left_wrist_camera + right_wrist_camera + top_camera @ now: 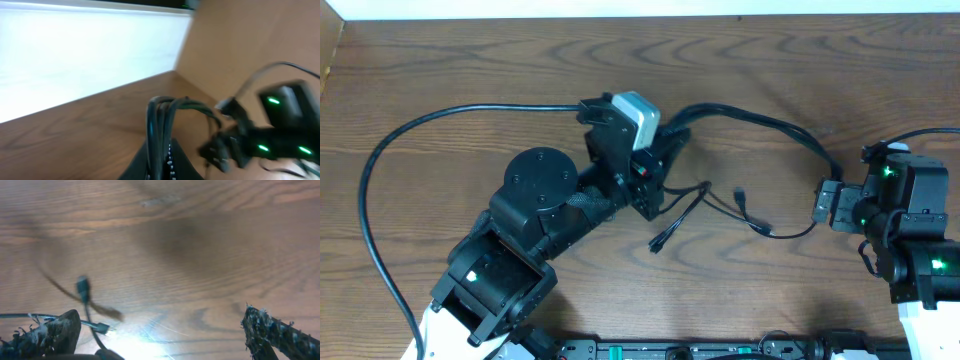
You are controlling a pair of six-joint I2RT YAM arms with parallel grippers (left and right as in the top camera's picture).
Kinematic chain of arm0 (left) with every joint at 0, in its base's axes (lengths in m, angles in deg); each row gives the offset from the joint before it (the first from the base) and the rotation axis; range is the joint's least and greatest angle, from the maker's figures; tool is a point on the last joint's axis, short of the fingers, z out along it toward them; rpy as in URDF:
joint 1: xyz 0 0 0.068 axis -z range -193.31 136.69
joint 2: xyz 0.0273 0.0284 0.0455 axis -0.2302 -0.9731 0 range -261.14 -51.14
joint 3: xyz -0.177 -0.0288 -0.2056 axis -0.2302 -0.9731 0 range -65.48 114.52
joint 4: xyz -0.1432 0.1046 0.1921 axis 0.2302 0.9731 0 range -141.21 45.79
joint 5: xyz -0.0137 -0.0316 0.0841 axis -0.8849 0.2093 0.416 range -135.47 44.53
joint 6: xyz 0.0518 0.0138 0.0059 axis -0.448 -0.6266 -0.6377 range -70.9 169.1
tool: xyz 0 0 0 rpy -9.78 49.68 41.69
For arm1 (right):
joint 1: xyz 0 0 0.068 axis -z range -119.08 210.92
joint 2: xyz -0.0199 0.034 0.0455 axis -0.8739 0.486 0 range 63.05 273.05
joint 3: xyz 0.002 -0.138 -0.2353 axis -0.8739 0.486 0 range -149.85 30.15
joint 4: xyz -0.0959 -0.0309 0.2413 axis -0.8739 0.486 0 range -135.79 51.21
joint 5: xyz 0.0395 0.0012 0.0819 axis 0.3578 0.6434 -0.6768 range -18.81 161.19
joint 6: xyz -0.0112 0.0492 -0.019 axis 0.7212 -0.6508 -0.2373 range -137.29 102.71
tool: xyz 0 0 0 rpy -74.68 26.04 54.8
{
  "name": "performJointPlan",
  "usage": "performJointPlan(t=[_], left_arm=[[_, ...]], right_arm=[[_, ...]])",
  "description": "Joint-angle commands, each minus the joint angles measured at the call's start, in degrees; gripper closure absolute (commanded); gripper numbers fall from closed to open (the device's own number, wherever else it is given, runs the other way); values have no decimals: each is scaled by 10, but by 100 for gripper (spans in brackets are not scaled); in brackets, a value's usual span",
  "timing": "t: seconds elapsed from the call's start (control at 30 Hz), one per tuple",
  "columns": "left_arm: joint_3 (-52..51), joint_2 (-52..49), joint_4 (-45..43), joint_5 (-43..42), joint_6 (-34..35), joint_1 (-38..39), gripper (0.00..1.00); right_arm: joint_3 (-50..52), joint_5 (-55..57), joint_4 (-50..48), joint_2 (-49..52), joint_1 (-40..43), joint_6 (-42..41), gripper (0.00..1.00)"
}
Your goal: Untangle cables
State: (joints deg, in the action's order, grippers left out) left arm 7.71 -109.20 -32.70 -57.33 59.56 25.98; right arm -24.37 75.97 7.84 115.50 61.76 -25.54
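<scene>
Near the middle of the wooden table (470,60), the left gripper (672,135) is clamped shut on the cables (760,122). In the left wrist view its 2 fingers (172,162) pinch a bundle of several thin black cords (160,120), which rise from the grip and bend over to the right.

From above, the bundle leaves the left gripper and runs right, sloping toward the near side, to reach the right gripper (823,203). I cannot tell whether it touches that gripper.

Loose ends lie on the table between the 2 arms. 1 pair of plug tips (663,240) rests just to the near right of the left gripper. Another small plug (740,195) lies a little further right, with a thin strand curving from it toward the right gripper.

At the right side of the table the right gripper has its fingers spread wide, with cords between them. The right wrist view shows its left fingertip (55,330) and right fingertip well apart over the wood. A blurred plug (82,287) and its cord lie just beside the left fingertip.

A thick arm cable (380,150) loops across the far left of the table.
</scene>
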Motion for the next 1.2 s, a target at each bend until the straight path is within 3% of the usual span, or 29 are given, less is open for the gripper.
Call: performJointPlan(t=[0.0,0.07,0.13,0.27,0.33,0.47,0.57,0.63,1.17], left_arm=[[13,13,3,121,-5,-1,93],[13,12,14,125,-5,-1,91],[13,9,33,125,-5,-1,83],[13,0,76,123,-5,-1,47],[13,-7,94,115,-5,-1,37],[13,-16,129,110,-5,-1,36],[13,-18,149,111,-5,-1,36],[13,-17,155,111,-2,-1,30],[13,1,268,115,64,-37,16]], right_arm=[[-1,58,6,0,3,-24,1],[-1,51,4,0,3,-24,1],[-1,35,1,0,3,-24,1],[-1,-3,-3,0,3,-21,1],[-1,-16,-5,0,3,-16,1],[-1,-66,-7,0,3,22,1],[-1,-165,-2,0,3,82,1],[-1,-217,3,0,3,103,1],[-1,-326,34,3,2,104,1]])
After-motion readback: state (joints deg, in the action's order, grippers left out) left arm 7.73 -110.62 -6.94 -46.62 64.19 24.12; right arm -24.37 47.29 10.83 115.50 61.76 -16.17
